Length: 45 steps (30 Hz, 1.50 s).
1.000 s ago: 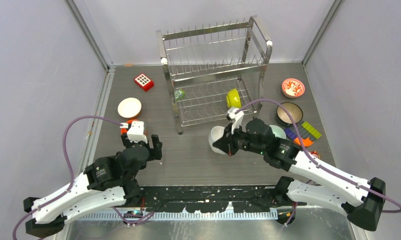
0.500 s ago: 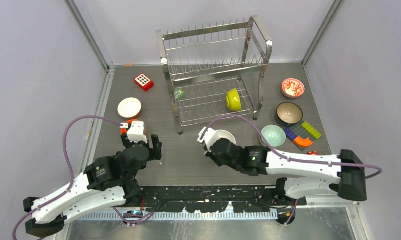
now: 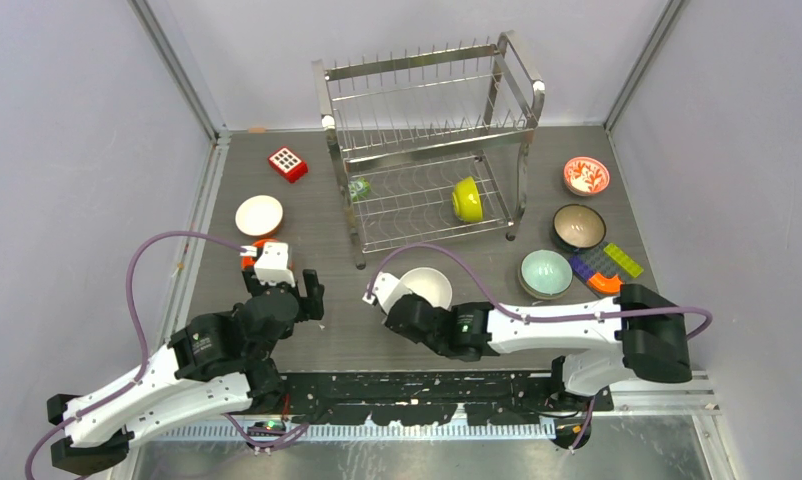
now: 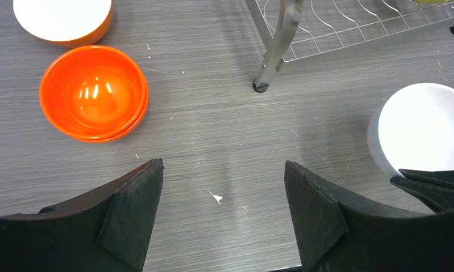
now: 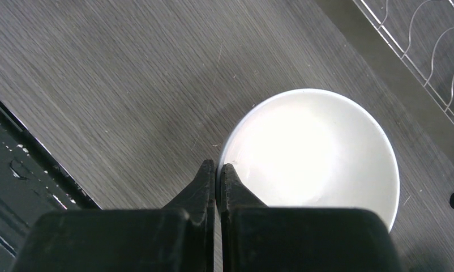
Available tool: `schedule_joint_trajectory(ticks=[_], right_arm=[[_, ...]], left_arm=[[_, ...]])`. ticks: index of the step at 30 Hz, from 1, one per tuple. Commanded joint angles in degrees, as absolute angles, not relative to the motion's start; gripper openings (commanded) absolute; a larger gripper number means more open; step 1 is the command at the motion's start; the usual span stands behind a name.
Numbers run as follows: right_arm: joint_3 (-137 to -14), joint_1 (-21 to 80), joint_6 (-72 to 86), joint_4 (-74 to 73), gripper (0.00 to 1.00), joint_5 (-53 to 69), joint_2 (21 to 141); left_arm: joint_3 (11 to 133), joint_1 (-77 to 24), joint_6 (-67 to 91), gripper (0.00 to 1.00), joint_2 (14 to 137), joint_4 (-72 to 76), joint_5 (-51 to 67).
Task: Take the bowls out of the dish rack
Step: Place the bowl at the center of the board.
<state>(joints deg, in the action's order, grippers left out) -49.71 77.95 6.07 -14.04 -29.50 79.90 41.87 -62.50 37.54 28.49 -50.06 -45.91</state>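
Still in dish rack (image 3: pixel 326 100): lime bowl (image 3: pixel 466 198).
Desk (image 3: pixel 347 320): teal bowl (image 3: pixel 545 272) and others set down.
Right gripper (image 5: pixel 215 165): clamped on rim of white bowl (image 5: pixel 315 153).
Left gripper (image 4: pixel 222 170): spread, empty.

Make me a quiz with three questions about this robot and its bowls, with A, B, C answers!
1. Where is the yellow bowl? A: on the top shelf of the dish rack. B: on its bottom shelf. C: outside it.
2. What colour is the bowl that the right pincer pinches? A: orange. B: white. C: teal.
3. How is the left pincer? A: open and empty. B: shut on a bowl. C: shut on nothing.
Answers: B, it sits among the lower wires; B, the white bowl has its rim in the shut pincer; A, it gapes wide with nothing inside.
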Motion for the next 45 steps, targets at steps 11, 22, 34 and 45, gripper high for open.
schedule_joint_trajectory(ticks=[11,22,34,45], right_arm=[[-50.89,78.84,8.14,-8.15,0.01,-30.52,83.52],[-47.74,78.83,12.01,-5.33,0.01,-28.38,84.68],[-45.99,78.83,14.50,-4.77,0.22,-27.90,83.71],[-48.01,78.86,20.17,-10.66,0.60,-31.35,71.58]], left_arm=[[43.15,-62.64,39.11,0.80,30.35,-49.83,-45.27],[43.13,-62.67,39.51,0.80,31.34,-49.88,-44.12],[43.11,-62.61,40.14,0.80,32.03,-50.35,-43.32],[43.58,-62.67,40.17,0.80,33.24,-50.64,-42.69]])
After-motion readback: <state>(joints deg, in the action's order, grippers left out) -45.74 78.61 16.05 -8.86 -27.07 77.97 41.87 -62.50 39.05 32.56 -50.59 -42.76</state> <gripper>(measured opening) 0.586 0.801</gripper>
